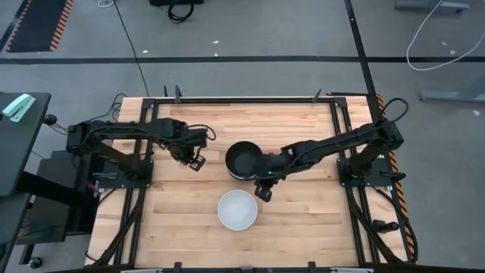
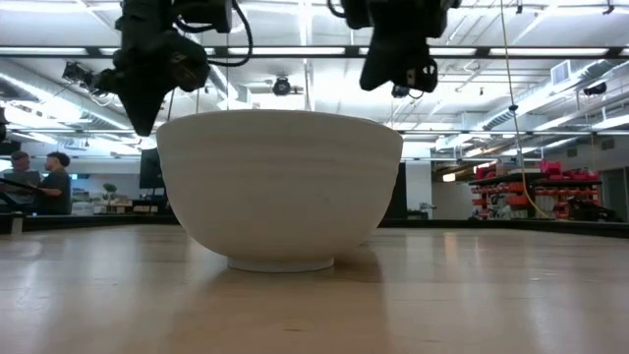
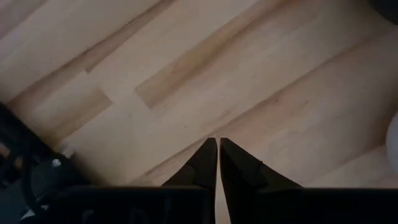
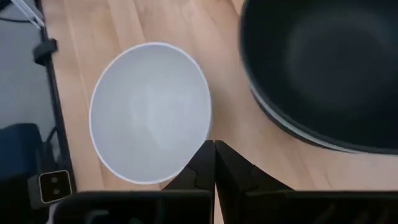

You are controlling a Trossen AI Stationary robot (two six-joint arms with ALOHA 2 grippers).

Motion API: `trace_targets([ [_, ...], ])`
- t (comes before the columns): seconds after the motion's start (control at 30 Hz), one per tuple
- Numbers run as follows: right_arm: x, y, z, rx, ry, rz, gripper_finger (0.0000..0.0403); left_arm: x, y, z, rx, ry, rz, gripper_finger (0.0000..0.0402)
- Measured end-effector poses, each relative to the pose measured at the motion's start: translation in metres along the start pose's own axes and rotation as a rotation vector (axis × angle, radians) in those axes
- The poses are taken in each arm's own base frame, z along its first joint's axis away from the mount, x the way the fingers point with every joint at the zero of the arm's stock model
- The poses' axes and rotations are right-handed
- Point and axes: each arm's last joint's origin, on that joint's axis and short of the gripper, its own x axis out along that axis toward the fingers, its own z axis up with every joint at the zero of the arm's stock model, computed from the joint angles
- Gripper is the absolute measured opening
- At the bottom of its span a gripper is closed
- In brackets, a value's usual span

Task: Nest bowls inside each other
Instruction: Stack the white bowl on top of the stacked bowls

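Note:
A single white bowl [image 1: 238,210] stands upright on its foot near the table's near middle. It fills the low view [image 2: 280,187] and shows in the right wrist view [image 4: 149,112]. Just beyond it toward the far edge, a black bowl [image 1: 244,160] sits nested on top of a stack [image 4: 323,68]. A pale rim [image 4: 292,129] shows beneath it. How many bowls the stack holds is hidden. My right gripper [image 1: 264,189] [image 4: 214,146] hangs shut above the table, between the white bowl and the stack. My left gripper [image 1: 195,161] [image 3: 217,143] hangs shut to the stack's left, over bare wood.
The wooden table top [image 1: 303,220] has bare room on the left and right of the bowls. A black metal frame [image 1: 242,98] runs around the table. People [image 2: 39,182] stand far back in the room, beyond the table.

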Motion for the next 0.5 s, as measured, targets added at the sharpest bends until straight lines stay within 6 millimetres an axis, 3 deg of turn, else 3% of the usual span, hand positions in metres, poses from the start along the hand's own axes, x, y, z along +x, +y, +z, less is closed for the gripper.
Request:
trace_targets([
  [0.2, 0.022, 0.019, -0.007, 0.035, 0.094, -0.039, 0.0010, 0.008, 0.000, -0.015, 0.079, -0.005, -0.008, 0.0014],
  [0.5, 0.044, 0.045, -0.013, 0.287, 0.136, -0.029, 0.0044, 0.014, -0.001, -0.020, 0.312, -0.031, -0.020, 0.0026],
])
